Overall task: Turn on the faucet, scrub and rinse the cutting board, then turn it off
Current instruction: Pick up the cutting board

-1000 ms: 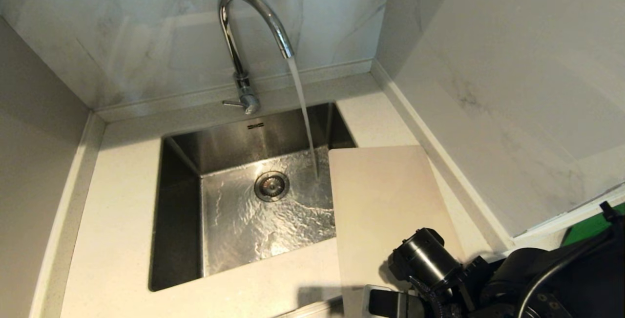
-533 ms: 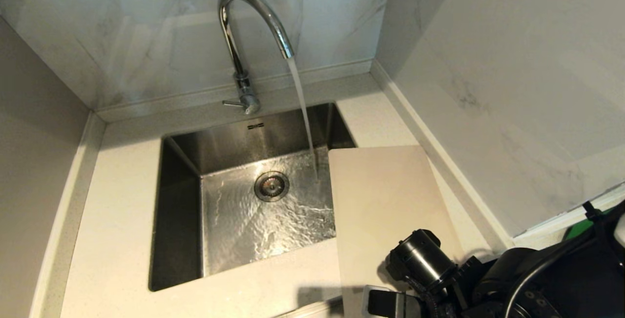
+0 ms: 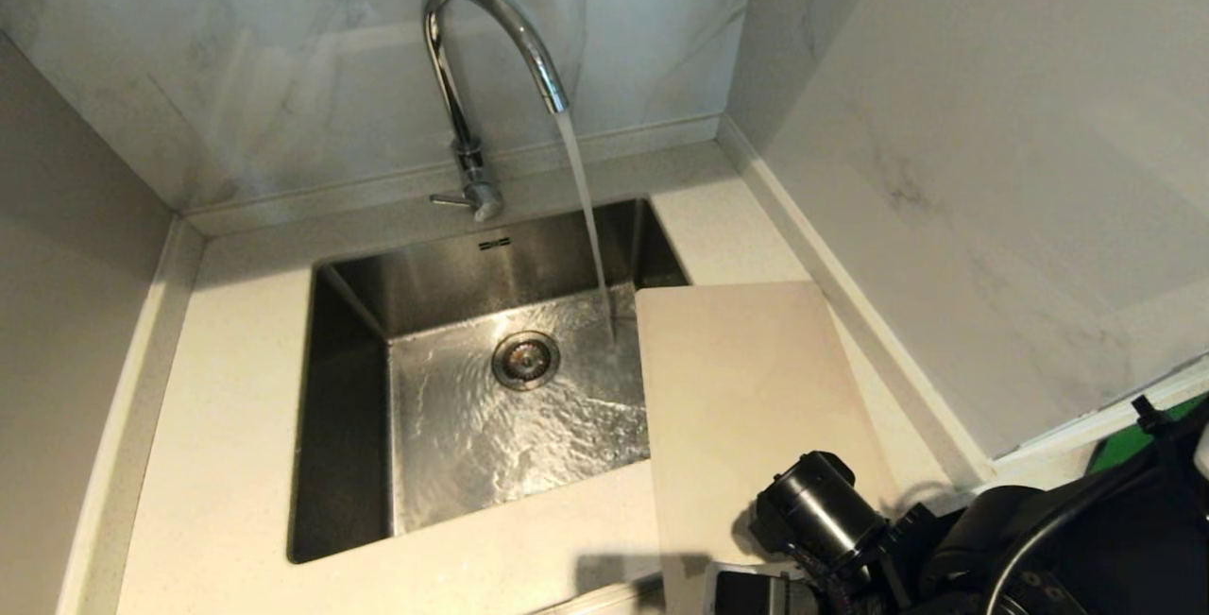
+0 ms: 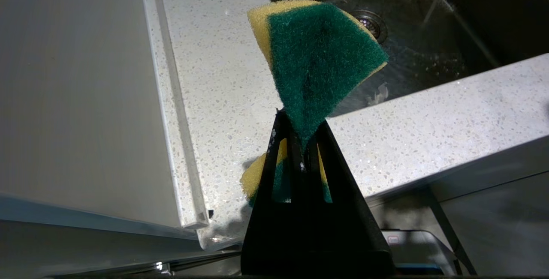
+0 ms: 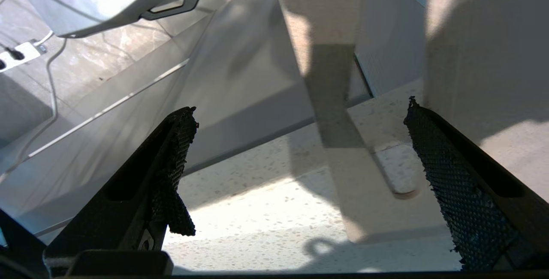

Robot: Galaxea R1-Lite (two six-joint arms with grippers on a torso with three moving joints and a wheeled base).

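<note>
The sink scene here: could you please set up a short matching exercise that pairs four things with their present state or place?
Column one:
1. faucet
2. cutting board
3. sponge
4. right gripper

Column two:
A. pinched in the shut left gripper
B. lying flat, one edge over the sink
C. running water
D. open, holding nothing, at the board's slot end

Pairs: 1-C, 2-B, 3-A, 4-D
</note>
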